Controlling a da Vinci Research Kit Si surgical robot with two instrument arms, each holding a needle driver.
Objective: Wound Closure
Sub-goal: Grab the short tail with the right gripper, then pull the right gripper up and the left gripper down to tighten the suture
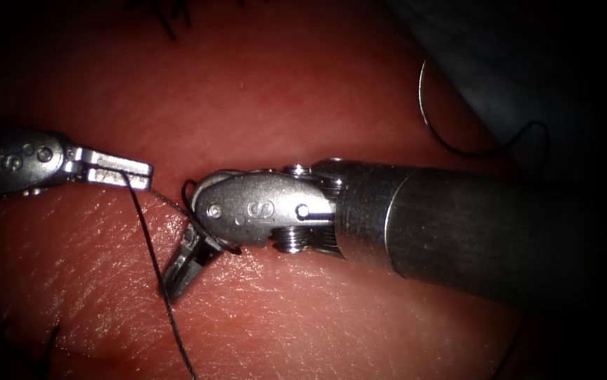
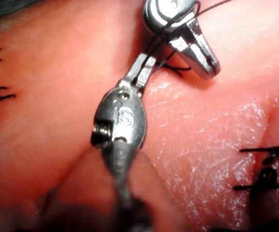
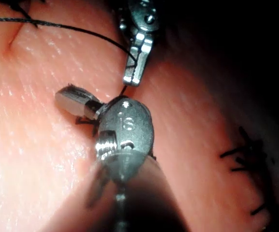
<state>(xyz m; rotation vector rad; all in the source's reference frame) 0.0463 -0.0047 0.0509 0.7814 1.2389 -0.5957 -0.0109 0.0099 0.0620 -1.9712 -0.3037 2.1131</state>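
Between both hands, thread (image 1: 150,239) loops around right hand (image 1: 176,276), jaws closed, apparently empty. Left hand (image 1: 134,172) clamps thread. Needle (image 1: 451,112) lies free, well behind right hand. Finished stitches (image 3: 248,159) nearby; knot looks unfinished.

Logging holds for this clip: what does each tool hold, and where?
Left tool: shut on the thread at its jaw tips. Right tool: thread looped around its wrist, jaws shut, no hold visible. Needle lies free, upper right, on the tissue.

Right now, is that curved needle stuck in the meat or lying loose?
Loose. The needle lies free at the tissue's far right edge, held by neither tool. The left tool is shut on the thread.
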